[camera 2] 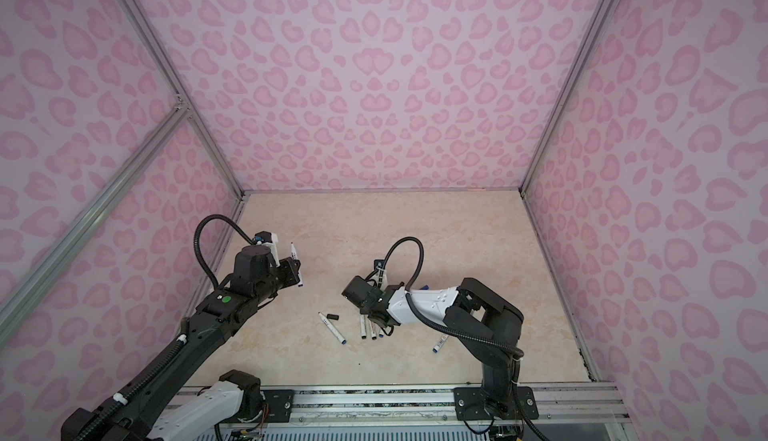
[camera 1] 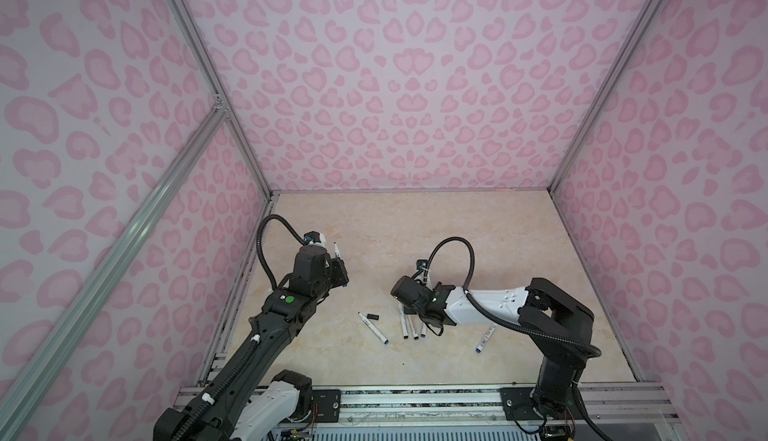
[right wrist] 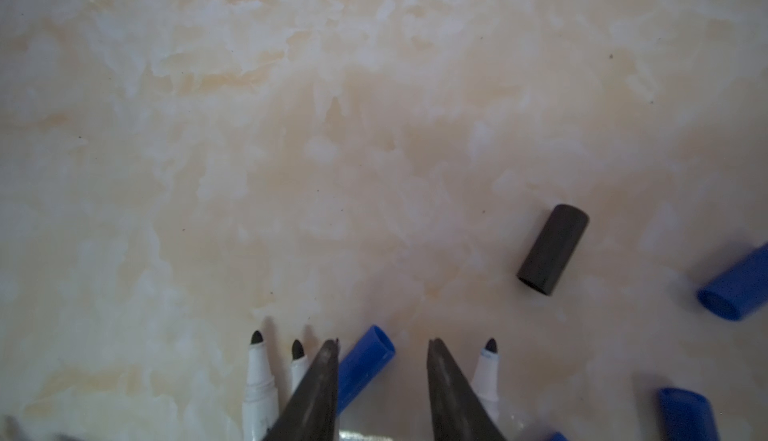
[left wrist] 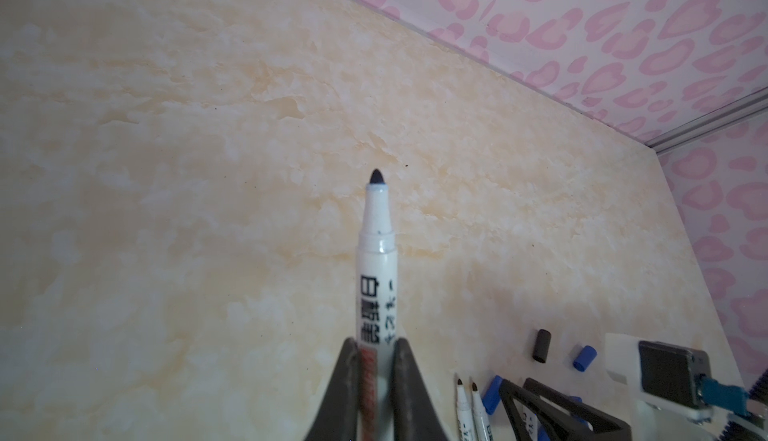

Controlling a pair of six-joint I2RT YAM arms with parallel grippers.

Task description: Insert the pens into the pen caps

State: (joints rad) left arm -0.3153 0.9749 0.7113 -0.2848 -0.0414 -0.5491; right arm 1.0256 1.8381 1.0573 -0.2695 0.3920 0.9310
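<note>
Left wrist view: a white pen, tip bare, juts from the left gripper, whose jaws are clamped on its barrel, raised over the table. In the right wrist view the right gripper sits low with its jaws partly apart, holding nothing. A blue cap lies between them, loose pens lie alongside, and a black cap is near.

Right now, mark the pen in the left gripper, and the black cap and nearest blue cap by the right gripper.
held pen (left wrist: 376, 285), left wrist view, printed barrel.
black cap (right wrist: 552, 249), right wrist view, mid-side.
blue cap (right wrist: 365, 365), right wrist view, side wall.
</note>
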